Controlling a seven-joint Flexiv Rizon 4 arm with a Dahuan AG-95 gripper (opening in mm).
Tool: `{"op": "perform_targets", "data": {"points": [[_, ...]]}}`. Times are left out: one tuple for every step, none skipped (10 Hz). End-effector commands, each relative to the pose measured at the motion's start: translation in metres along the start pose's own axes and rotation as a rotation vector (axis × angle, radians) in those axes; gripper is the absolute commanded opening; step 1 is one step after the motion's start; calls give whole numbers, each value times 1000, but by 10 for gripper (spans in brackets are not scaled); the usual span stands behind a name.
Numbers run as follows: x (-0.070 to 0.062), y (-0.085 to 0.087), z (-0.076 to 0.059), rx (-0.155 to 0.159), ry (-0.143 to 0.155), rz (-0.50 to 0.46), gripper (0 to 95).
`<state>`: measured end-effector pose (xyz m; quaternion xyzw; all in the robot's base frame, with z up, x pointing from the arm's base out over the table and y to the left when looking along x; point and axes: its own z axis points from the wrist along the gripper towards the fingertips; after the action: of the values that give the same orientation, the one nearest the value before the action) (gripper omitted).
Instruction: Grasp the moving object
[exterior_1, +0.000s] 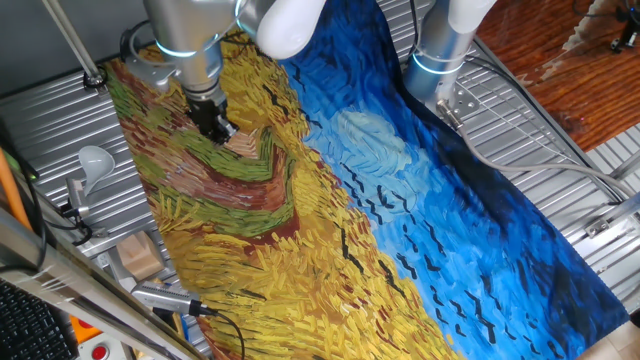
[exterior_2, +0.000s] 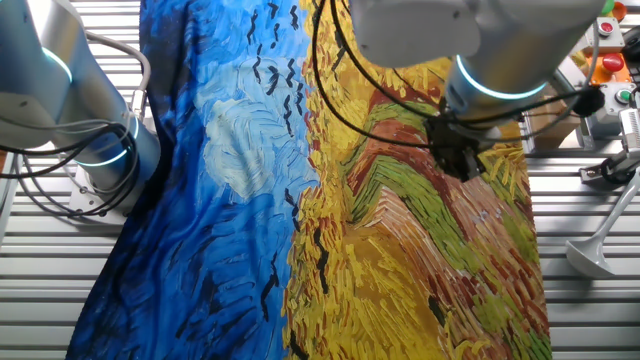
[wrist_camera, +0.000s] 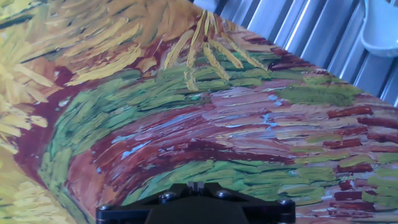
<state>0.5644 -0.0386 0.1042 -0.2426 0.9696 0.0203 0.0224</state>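
Currently claw (exterior_1: 218, 127) low over counter cloth (exterior_1: 300, 220) | claw shut | toy unseen | I'd scan toward 12 o'clock first

One painted cloth (exterior_1: 330, 200), two robot arms (exterior_1: 190, 40), one wooden block (exterior_1: 138, 255) and one white scoop (exterior_1: 92, 162) are counted.

The arm (exterior_1: 190, 35) reaches down over the counter, its silver wrist near vertical, with a lit blue ring around the wrist housing. The black gripper (exterior_1: 215, 124) points straight down, low over the counter surface, close to the counter's long edge and toward one end of it. In the hand view the black gripper base (wrist_camera: 196, 208) shows; the fingers are closed.
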Motion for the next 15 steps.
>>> {"op": "perform_targets", "data": {"points": [[-2,-5,3,0,1,-12,0],[-3,-9,5,0,0,-18,0],[-3,-10,8,0,0,-20,0],[-3,-12,9,-1,0,-23,0],[-4,-14,13,0,0,-26,0],[-5,-14,15,0,1,-27,0],[-4,-15,18,-1,0,-27,0],[-3,-15,20,-1,-1,-28,0],[-2,-16,22,-1,-1,-27,0],[-1,-17,24,-2,-2,-26,0],[-1,-17,26,-3,-2,-26,0],[0,-18,27,-3,-3,-28,0],[0,-18,28,-5,-5,-28,0],[1,-19,28,-5,-4,-29,0],[2,-20,28,-3,-3,-30,0]]}}
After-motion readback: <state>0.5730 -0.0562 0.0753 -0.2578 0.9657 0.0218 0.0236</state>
